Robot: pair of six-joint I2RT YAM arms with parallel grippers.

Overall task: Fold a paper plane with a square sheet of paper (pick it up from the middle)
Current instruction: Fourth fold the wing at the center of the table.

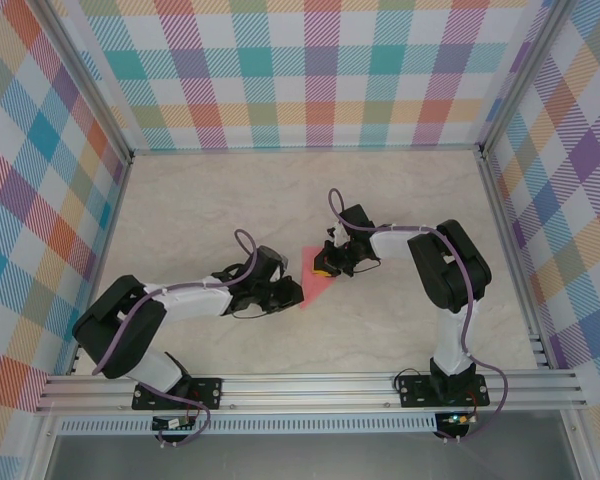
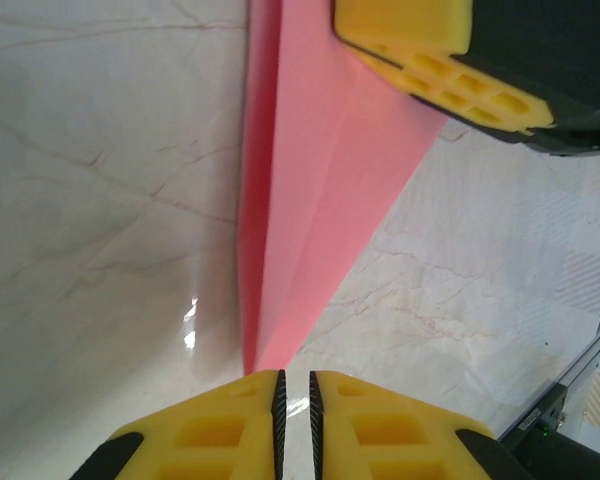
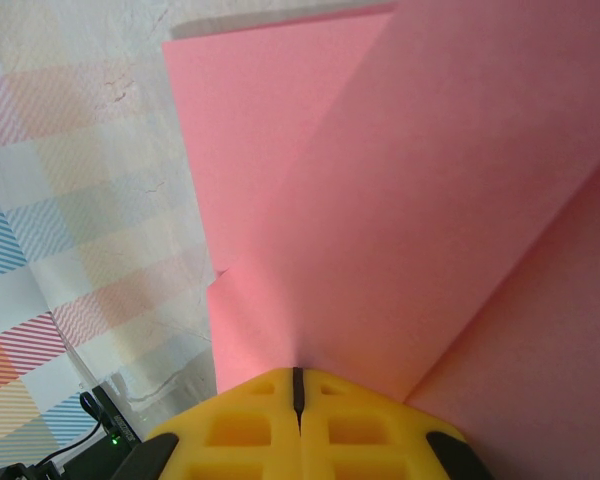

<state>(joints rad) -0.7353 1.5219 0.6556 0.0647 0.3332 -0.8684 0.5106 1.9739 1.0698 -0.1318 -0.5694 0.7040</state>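
I'm looking down on a pale marbled table (image 1: 280, 200) boxed in by bright plaid walls (image 1: 320, 70). The folded pink paper (image 1: 315, 283) lies mid-table between both arms. My right gripper (image 3: 298, 378) is pressed together, clamped on the paper's wide end. My left gripper (image 2: 295, 385) stands a thin slit apart, with the paper's pointed tip just touching its left finger (image 2: 230, 425).

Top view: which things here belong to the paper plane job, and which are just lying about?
Job:
- paper, pink, partly folded to a point
- left gripper, at the paper's tip
- right gripper, at the paper's wide end

Just there:
- table
- walls, plaid
- rail
- cables
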